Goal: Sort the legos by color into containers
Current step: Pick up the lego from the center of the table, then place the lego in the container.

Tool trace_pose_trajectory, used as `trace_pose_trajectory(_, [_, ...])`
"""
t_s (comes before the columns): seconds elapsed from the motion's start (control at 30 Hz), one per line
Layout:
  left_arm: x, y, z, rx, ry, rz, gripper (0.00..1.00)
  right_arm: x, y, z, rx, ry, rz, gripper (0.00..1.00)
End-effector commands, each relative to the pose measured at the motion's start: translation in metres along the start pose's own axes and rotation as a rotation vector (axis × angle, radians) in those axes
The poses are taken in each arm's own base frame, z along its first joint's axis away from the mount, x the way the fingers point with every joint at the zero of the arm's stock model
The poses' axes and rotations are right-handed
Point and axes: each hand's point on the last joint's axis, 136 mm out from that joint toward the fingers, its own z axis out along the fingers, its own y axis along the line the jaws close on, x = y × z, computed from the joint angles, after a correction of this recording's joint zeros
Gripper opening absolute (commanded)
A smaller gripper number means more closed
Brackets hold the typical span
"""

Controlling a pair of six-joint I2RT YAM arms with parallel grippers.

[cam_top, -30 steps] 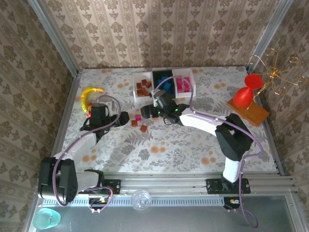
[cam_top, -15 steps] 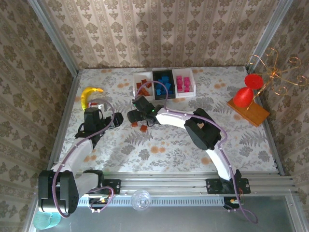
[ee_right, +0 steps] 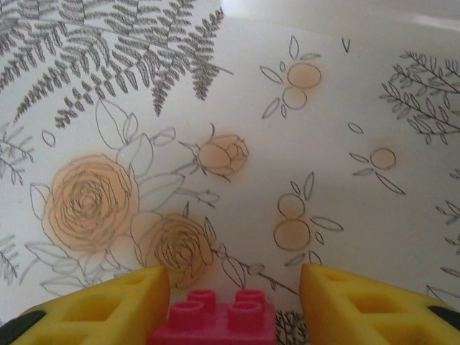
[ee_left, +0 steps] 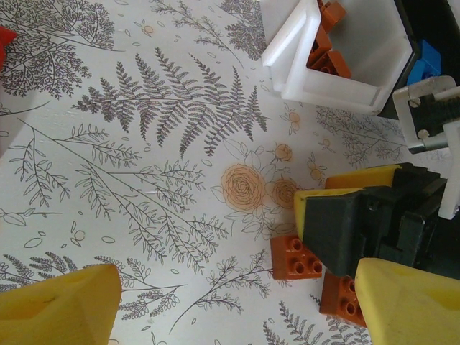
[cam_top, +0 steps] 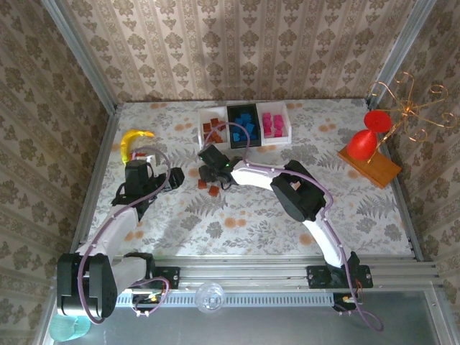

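A pink lego (ee_right: 215, 320) lies on the flowered cloth between the fingers of my right gripper (ee_right: 234, 282). The left finger touches it and a narrow gap remains at the right finger. Seen from above, my right gripper (cam_top: 208, 172) points down in front of the containers, with two orange legos (cam_top: 202, 184) (cam_top: 214, 190) just beside it. They also lie in the left wrist view (ee_left: 296, 257) (ee_left: 343, 296). My left gripper (cam_top: 176, 177) (ee_left: 237, 309) stands wide open and empty to their left. The white tray (cam_top: 200, 129) holds orange legos, the black tray (cam_top: 244, 108) blue ones, the other white tray (cam_top: 288, 123) pink ones.
A yellow banana (cam_top: 134, 140) lies at the far left behind my left arm. An orange board (cam_top: 374, 169) with a red object (cam_top: 363, 144) and a wire stand (cam_top: 410, 108) sits at the right. Metal rails edge the table.
My right arm swung left from in front of the trays and came down over the pink lego, its jaws narrowing round it. My left arm shifted slightly, still open.
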Motion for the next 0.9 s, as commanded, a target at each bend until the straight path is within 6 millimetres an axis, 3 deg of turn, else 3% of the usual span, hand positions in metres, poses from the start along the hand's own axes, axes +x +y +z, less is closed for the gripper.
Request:
trace_pose_trajectory(0.0, [0.0,-0.003,-0.002,0.027,-0.008,-0.013,0.86,0.008,-0.012,-0.008,0.023,0.016,0.008,0.47])
trace_pose_trajectory(0.1, [0.001,-0.006,0.0,0.044,0.001,-0.015,0.86,0.008,-0.01,-0.015,-0.005,-0.008,0.006,0.41])
trace_pose_trajectory(0.2, [0.001,-0.016,0.002,0.085,0.006,0.001,0.85,-0.002,-0.009,-0.035,-0.04,-0.062,-0.003,0.37])
trace_pose_trajectory(0.37, [0.0,-0.046,0.003,0.157,-0.001,0.063,0.85,-0.029,-0.037,-0.08,-0.059,-0.165,0.044,0.35])
trace_pose_trajectory(0.5, [-0.001,-0.074,0.005,0.206,-0.004,0.122,0.85,-0.047,-0.076,-0.106,-0.085,-0.226,0.146,0.35])
trace_pose_trajectory(0.63, [0.0,-0.112,0.008,0.291,-0.004,0.182,0.85,-0.069,-0.133,-0.124,0.011,-0.282,0.203,0.35])
trace_pose_trajectory(0.73, [0.006,-0.143,0.011,0.36,0.01,0.236,0.85,-0.083,-0.179,-0.126,0.111,-0.3,0.248,0.35])
trace_pose_trajectory(0.87, [0.012,-0.168,0.017,0.405,0.035,0.272,0.85,-0.097,-0.231,-0.117,0.242,-0.308,0.296,0.36])
